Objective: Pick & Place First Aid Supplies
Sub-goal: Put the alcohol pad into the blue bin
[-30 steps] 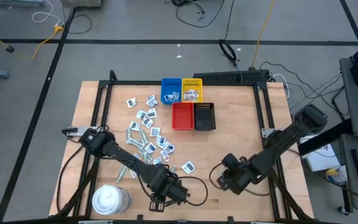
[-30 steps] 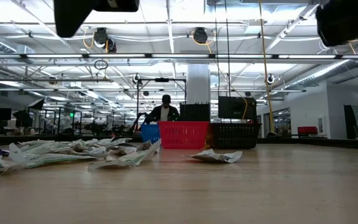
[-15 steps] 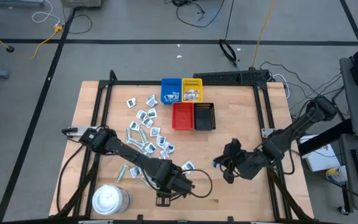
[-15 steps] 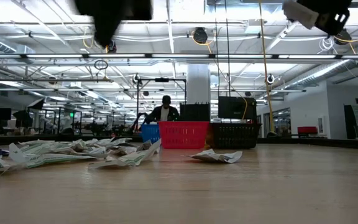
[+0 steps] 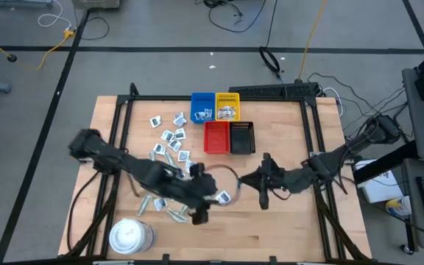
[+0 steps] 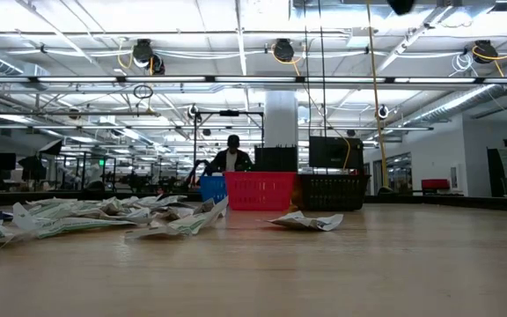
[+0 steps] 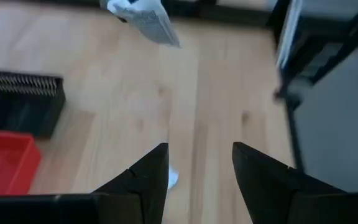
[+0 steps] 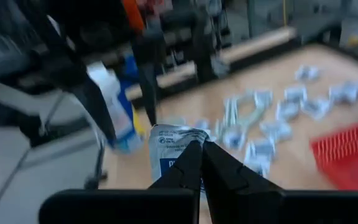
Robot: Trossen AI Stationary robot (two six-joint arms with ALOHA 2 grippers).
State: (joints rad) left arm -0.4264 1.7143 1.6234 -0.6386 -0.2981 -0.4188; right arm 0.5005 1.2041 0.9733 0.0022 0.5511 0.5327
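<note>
Toward the near edge of the table (image 5: 285,235), our left tool (image 7: 199,155) stands half open, gripping nothing, with bare wood in its gap. Just beside it toward the right edge, our right tool (image 8: 199,149) is clenched on one white packet (image 8: 169,143) with a blue mark, held clear of the table. A second ago both tools were closer to the near edge. Farther off, the other packets (image 5: 171,147) lie scattered left of centre.

Grey floor (image 5: 160,66), ceiling strip lights (image 6: 236,79)
</note>
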